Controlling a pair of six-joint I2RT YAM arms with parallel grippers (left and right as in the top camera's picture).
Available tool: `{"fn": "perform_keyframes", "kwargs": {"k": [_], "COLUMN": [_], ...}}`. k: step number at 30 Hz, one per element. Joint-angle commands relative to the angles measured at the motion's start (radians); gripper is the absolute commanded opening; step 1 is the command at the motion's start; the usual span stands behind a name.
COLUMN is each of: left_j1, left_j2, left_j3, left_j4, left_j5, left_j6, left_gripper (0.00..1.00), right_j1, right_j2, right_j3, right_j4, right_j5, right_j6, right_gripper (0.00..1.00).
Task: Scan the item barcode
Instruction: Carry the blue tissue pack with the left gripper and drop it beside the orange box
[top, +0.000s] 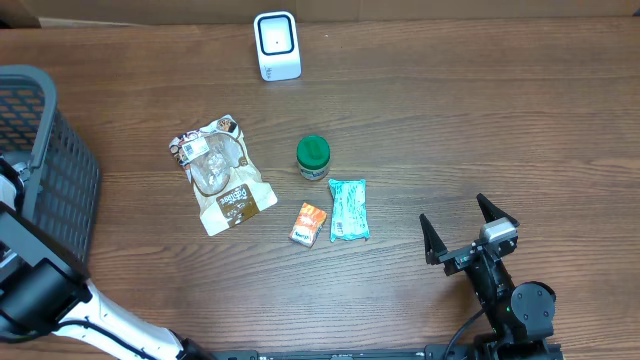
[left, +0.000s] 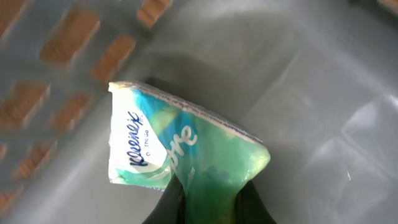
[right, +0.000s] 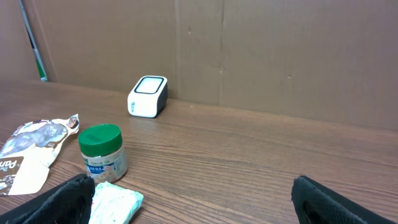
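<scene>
Kleenex tissue pack (left: 180, 149), teal and white, pinched at its lower edge by the left end effector (left: 208, 200) inside the grey mesh basket (top: 40, 170) at the left side of the table (top: 450, 120). Right end effector (top: 451, 210): fingers spread wide, holding nothing, front right. White scanner (top: 276, 46) stands at the far edge. Snack bag (top: 220, 175), green-lidded jar (top: 313, 157), orange box (top: 308, 224) and a second teal pack (top: 348, 209) lie mid-table.

A dark brown wood-grain table (top: 450, 120) fills the scene, its grain running left to right. Along its far edge stands a wall of plain brown cardboard panels (right: 280, 50) with vertical seams between them. A thin pole with a green section (right: 36, 50) leans at the wall's left end. The light is soft and even, leaving a faint sheen on the wood.
</scene>
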Motion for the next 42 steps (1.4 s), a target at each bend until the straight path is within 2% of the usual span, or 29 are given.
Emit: {"fn": "perform_keyframes", "kwargs": {"k": [1,7,9,13,16,18,19,22,25,28,34,42], "left_j1": [-0.001,-0.001,-0.002,-0.008,-0.09,-0.212,-0.246,-0.5,-0.737,-0.903,-1.085,-1.177], "left_j2": [-0.153,-0.519,-0.624,-0.837,-0.951,-0.981,-0.982,-0.982,-0.97,-0.935,-0.785,-0.509], "left_j3": [-0.009,-0.009,-0.009,-0.009,-0.01,-0.016,-0.02,-0.094,-0.213,-0.301,-0.366,-0.366], "left_j4": [-0.042,-0.094,-0.105,-0.174,-0.359,-0.508,-0.531,-0.595,-0.581,-0.523,-0.428,-0.396], "left_j5": [0.002,0.047,0.127,0.393,0.56,0.571,0.568,0.508,0.384,0.287,0.202,0.198], "left_j6": [-0.15,-0.336,-0.37,-0.434,-0.504,-0.501,-0.491,-0.435,-0.436,-0.445,-0.455,-0.505], "left_gripper": [0.04,0.04,0.04,0.04,0.04,0.04,0.04,0.04,0.04,0.04,0.04,0.04], "right_j1": [-0.002,-0.002,-0.002,-0.002,-0.002,-0.002,-0.002,-0.002,-0.002,-0.002,-0.002,-0.002], "right_j2": [-0.008,-0.008,-0.008,-0.008,-0.008,-0.008,-0.008,-0.008,-0.008,-0.008,-0.008,-0.008], "right_j3": [-0.011,-0.011,-0.011,-0.011,-0.011,-0.011,-0.011,-0.011,-0.011,-0.011,-0.011,-0.011], "right_j4": [0.005,0.005,0.005,0.005,0.005,0.005,0.005,0.005,0.005,0.005,0.005,0.005], "right_j5": [-0.005,-0.005,-0.005,-0.005,-0.005,-0.005,-0.005,-0.005,-0.005,-0.005,-0.005,-0.005], "right_j6": [0.006,0.006,0.006,0.006,0.006,0.006,0.006,0.006,0.006,0.006,0.006,0.006], "right_gripper": [1.0,1.0,1.0,1.0,1.0,1.0,1.0,1.0,1.0,1.0,1.0,1.0]}}
